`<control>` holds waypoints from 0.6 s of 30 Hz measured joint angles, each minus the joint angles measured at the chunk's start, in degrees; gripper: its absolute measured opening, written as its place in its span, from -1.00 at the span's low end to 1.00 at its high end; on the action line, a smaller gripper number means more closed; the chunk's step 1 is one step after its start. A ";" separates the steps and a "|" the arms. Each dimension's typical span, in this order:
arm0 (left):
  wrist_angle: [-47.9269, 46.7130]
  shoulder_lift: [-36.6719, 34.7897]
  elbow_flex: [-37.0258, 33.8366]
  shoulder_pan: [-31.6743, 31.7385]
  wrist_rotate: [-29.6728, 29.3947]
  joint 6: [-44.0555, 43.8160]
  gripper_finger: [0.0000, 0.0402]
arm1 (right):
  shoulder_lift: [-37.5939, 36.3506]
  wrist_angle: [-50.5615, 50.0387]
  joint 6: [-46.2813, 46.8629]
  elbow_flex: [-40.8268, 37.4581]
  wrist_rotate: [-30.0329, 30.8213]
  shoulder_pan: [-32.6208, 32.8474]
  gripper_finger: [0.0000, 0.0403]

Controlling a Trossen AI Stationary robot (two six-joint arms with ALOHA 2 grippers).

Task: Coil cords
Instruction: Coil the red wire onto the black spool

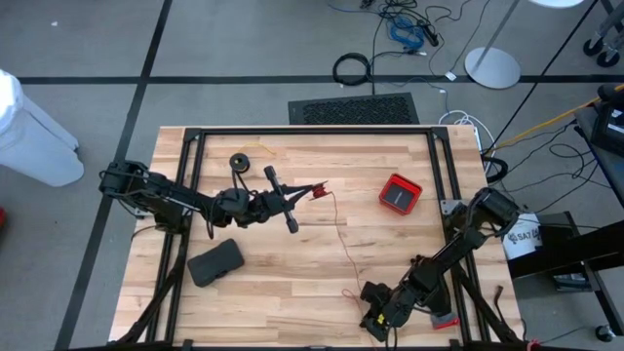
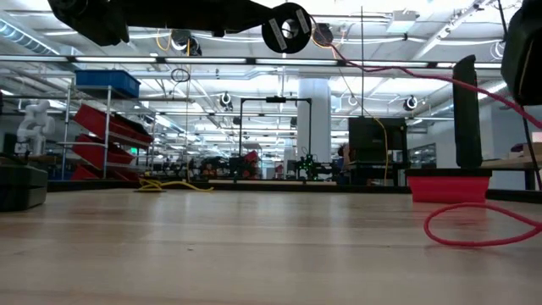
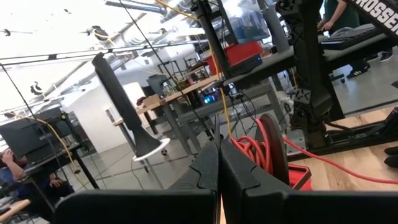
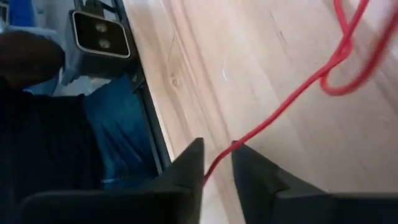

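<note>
Red cord (image 4: 283, 106): between my right gripper's (image 4: 217, 163) narrowly parted fingers, unpinched. Spool (image 2: 286, 28): clenched in my left gripper (image 1: 297, 195), beside red tray (image 1: 400, 194).

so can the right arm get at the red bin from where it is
Probably yes: the red bin sits on the right arm's side with bare table between. But the right gripper, at the near edge, is closing around the red cord, so it's busy.
</note>
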 joint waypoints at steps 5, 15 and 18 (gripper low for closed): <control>-0.02 0.00 0.00 0.00 0.00 0.00 -1.00 | -0.71 -0.13 0.18 0.14 -4.10 1.91 -0.97; -0.13 0.00 0.00 0.00 0.00 0.00 -1.00 | -0.78 -9.32 19.88 5.69 -29.35 8.31 -0.99; -0.15 0.00 0.00 0.00 0.02 0.00 -1.00 | -0.93 -13.61 26.26 7.59 -37.60 10.13 -0.99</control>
